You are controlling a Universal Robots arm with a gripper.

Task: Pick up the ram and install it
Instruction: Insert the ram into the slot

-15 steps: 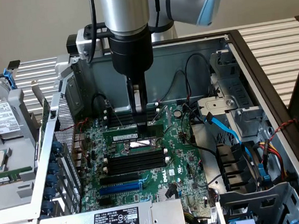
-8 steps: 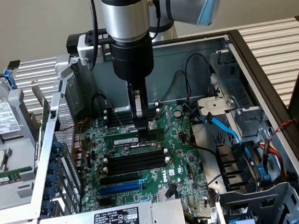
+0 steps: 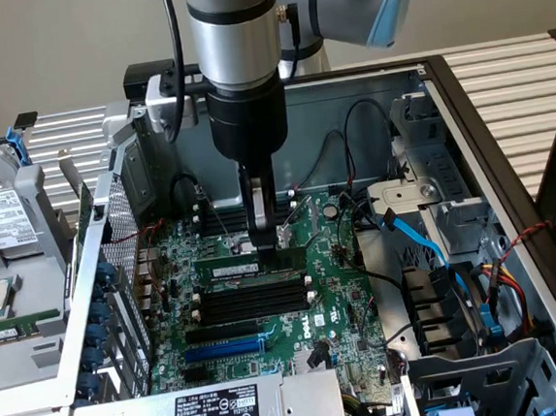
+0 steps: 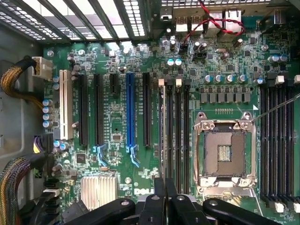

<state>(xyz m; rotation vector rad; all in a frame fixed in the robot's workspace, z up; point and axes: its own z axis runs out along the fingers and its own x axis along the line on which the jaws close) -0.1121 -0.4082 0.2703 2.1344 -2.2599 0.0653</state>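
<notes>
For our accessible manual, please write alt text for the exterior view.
The tool of a robot arm is closed on the ram, which is held above the green motherboard and its empty black memory slots, inside an open computer case.

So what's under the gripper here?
The ram, held edge-up above four empty black memory slots, with the shut gripper at its top edge. The fingers cover the stretch beneath them.

case (image 3: 464, 104): board (image 3: 336, 310) lies flat inside | ram (image 3: 227, 269): on edge held above the 4 memory slots (image 3: 252, 303) | gripper (image 3: 262, 253): right above the ram, pinching it | expansion slot (image 3: 224, 350): in front of the memory slots | chip socket (image 4: 225, 154): beside the memory slots | drive (image 3: 1, 218): outside the case, exterior view's left
</notes>
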